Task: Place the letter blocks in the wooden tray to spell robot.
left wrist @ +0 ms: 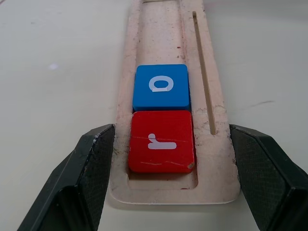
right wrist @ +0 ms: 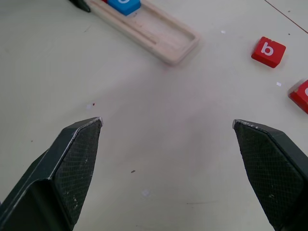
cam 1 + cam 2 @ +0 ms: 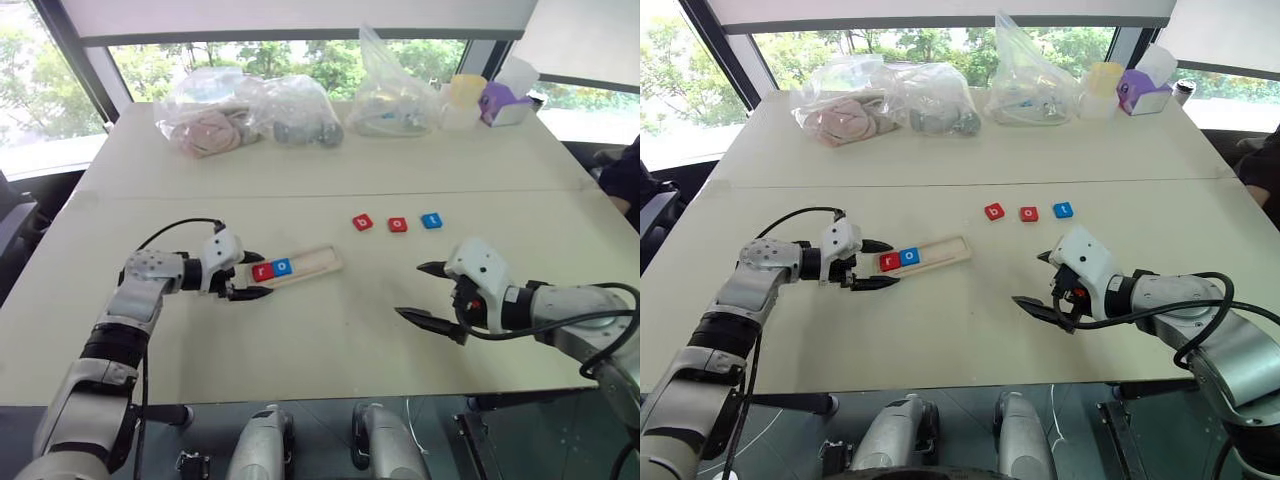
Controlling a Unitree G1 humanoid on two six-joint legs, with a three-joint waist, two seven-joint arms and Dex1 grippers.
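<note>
Behind the pale table stand large windows with green trees, and at its far edge lie clear plastic bags, a yellow cup and a purple tissue box.

The wooden tray lies a little slanted on the left half of the table. Its end nearest the left arm already carries the red r block and, touching it, the blue o block; the rest of the groove is bare. Three blocks wait in a row well apart from the tray, toward the middle of the table: the red b block, the red o block and the blue t block.

So the spelling seems to be at its third letter. The next move probably calls for the b block to be picked up and set in the groove against the blue o, with the letter turned the same way as the others.

The left gripper reaches across from the left, tilted down. Its jaws stand one on each long side of the tray's end; the wrist view shows one finger close against the wood, a small gap at the other, so it appears to brace the tray rather than hold a block.

The right gripper hovers above bare table, pointing left and down toward the tray, jaws wide apart and holding nothing.
</note>
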